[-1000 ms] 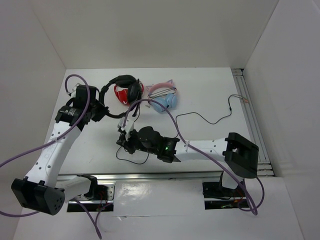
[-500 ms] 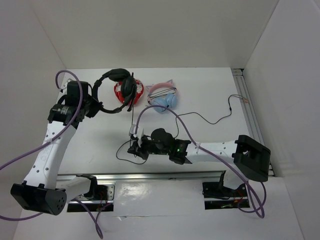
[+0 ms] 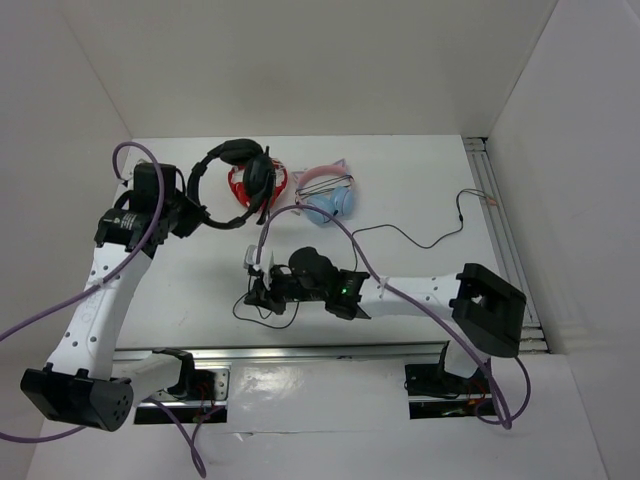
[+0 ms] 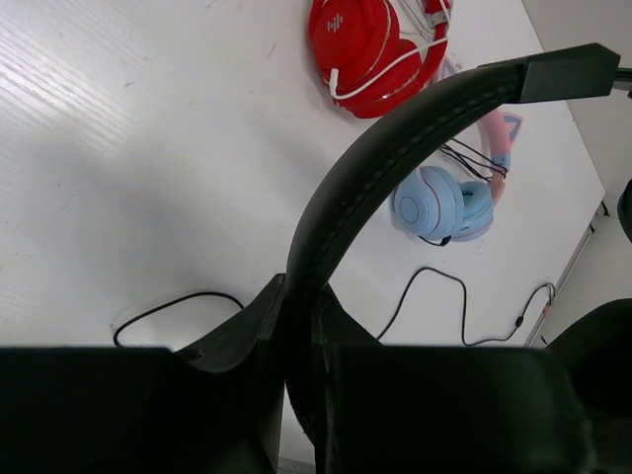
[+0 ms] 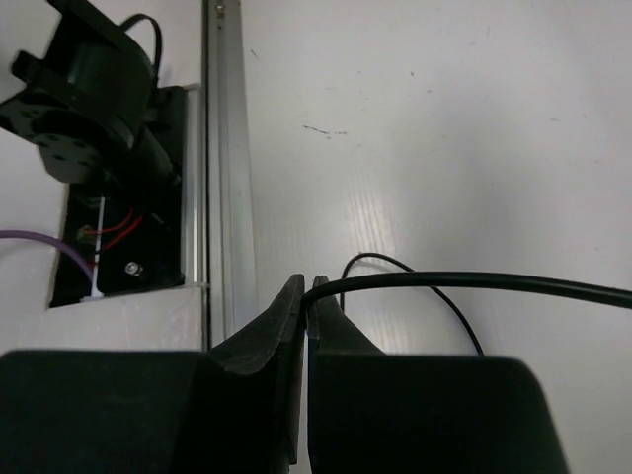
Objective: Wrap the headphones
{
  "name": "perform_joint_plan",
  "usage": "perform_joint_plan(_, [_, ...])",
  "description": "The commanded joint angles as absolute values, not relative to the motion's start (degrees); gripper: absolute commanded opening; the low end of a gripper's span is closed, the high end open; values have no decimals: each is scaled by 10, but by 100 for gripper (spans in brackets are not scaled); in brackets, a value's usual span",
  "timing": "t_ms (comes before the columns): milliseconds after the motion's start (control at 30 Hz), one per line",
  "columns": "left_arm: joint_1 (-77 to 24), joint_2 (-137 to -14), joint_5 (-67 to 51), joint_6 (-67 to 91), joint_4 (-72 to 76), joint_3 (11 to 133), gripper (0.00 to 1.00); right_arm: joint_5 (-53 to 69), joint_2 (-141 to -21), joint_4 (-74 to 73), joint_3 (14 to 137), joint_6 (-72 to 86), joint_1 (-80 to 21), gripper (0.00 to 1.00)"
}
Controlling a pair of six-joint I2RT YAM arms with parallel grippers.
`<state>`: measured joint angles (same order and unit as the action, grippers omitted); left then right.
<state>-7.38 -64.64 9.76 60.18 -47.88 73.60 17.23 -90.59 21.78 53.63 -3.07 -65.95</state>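
Where the rail [image 5: 225, 178] edges the white table [image 4: 148, 148], the right gripper [image 5: 306, 286] has its fingers pressed together, pinching the cable [image 5: 494, 281]. Beyond it, the left gripper [image 4: 299, 296] clamps the headband of the headphones [image 4: 395, 138], held up off the table. Past its fingers lie red headphones [image 4: 365, 39] bearing a white bar logo, and blue ones [image 4: 434, 202]. White walls [image 3: 300, 60] enclose everything.
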Motion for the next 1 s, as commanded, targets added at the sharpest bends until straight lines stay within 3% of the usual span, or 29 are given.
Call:
perform_joint_plan(0, [-67, -649, 61, 617, -430, 739, 0, 151, -933, 226, 580, -33, -655, 0])
perform_joint_plan(600, [-62, -661, 104, 617, -406, 660, 0, 335, -1009, 207, 722, -5, -643, 0])
perform_joint_plan(967, [-76, -695, 223, 588, -460, 678, 0, 404, -997, 127, 792, -11, -599, 0])
